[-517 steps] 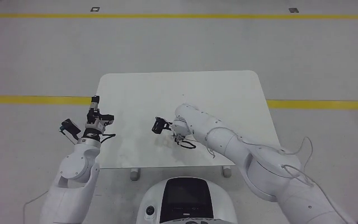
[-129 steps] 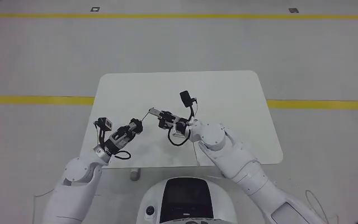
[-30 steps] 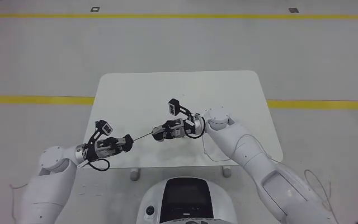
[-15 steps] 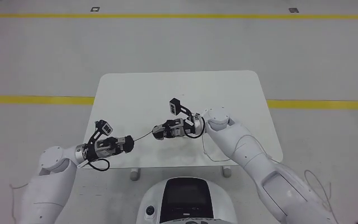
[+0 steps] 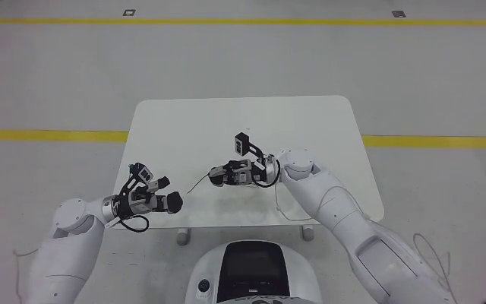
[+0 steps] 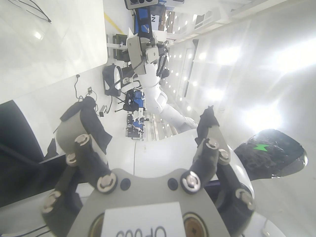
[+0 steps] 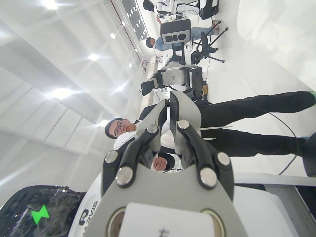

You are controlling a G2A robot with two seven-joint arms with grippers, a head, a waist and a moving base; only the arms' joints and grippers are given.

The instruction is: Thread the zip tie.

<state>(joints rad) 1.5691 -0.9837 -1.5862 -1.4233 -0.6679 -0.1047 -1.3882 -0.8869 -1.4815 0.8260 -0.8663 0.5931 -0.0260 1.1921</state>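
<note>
The zip tie [image 5: 199, 183] is a thin dark strip held at one end by my right gripper [image 5: 215, 178] above the front middle of the white table [image 5: 304, 121]. Its free end slants down towards my left gripper [image 5: 173, 201], and a small gap separates the two. In the left wrist view my left gripper [image 6: 145, 117] stands wide open with nothing between its fingers, facing the right gripper [image 6: 142, 52] farther off. In the right wrist view the right gripper [image 7: 169, 101] has its fingers pressed nearly together.
Thin dark strands [image 6: 32, 8] lie on the table top [image 6: 49, 38]. A thin cable [image 5: 279, 204] curves along the right forearm. The table's front edge [image 5: 228, 226] runs just below both grippers.
Half a second ago the tie was stretched between both grippers. My left gripper has since opened and let go, and the tie now hangs from the right gripper alone.
</note>
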